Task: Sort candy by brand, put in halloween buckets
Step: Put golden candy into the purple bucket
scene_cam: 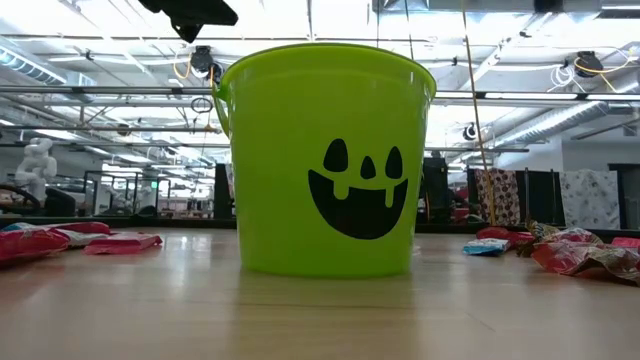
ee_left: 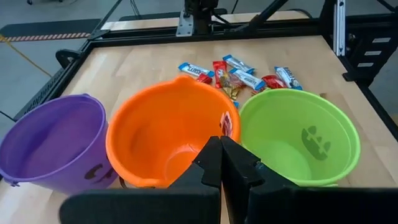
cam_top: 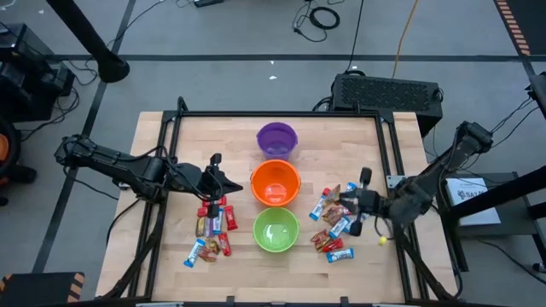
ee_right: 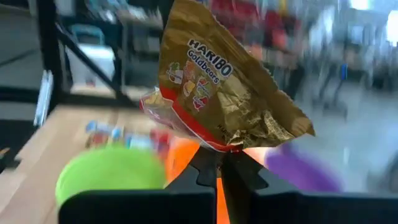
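Three buckets stand in a row down the table's middle: purple [cam_top: 276, 138], orange [cam_top: 275, 183], light green [cam_top: 275, 228]. Wrapped candies lie in a left pile [cam_top: 212, 226] and a right pile [cam_top: 334, 223]. My left gripper [cam_top: 220, 181] hovers above the left pile, pointing at the orange bucket [ee_left: 161, 134], shut on a small red candy [ee_left: 227, 123]. My right gripper [cam_top: 351, 202] is over the right pile, shut on a gold Haribo Goldbears bag [ee_right: 217, 87]. The green bucket [scene_cam: 325, 160] fills the low view, where only my left gripper's fingers show. My left gripper pinches a red wrapped candy by its end [ee_left: 225, 134] between its two fingers; the candy shows edge-on just past them and is lifted clear of the table. My right gripper pinches the gold bag by its red-striped edge [ee_right: 214, 146] between the two fingers. The bag sticks out past the fingers, crumpled and lifted clear of the table.
A black frame rails the table's far, left and right edges [cam_top: 281, 115]. Bare wood lies between the buckets and each pile. A small yellow piece [cam_top: 383, 240] sits near the right rail. Candies lie low on both sides of the green bucket [scene_cam: 570, 250].
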Motion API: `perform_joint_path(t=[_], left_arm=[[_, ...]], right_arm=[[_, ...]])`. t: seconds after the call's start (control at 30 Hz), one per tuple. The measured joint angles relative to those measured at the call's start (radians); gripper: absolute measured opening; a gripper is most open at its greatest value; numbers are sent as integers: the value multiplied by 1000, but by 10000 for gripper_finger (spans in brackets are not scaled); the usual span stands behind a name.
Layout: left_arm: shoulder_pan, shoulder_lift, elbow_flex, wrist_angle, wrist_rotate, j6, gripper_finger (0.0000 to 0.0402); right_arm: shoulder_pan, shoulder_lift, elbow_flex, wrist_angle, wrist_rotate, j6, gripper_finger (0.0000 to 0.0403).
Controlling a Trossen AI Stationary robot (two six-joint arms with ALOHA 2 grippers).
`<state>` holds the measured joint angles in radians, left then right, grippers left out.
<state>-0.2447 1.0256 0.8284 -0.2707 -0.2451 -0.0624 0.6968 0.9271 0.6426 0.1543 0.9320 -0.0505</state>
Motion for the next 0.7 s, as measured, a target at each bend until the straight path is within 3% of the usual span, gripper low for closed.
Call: perform_joint_path(t=[0.13, 0.27, 0.53, 0.7], left_arm=[[0, 0, 0, 1, -4, -2, 2], [0, 0, 0, 2, -7, -8, 2], [0, 0, 0, 2, -23, -8, 2], [0, 0, 0, 2, -23, -11, 2]], right_arm=[[-37, -49, 1, 231, -198, -380, 2], [-69, -82, 2, 258, -307, -510, 2], [-114, -54, 2, 191, -301, -422, 2], [-146, -52, 2, 227, -289, -206, 2]])
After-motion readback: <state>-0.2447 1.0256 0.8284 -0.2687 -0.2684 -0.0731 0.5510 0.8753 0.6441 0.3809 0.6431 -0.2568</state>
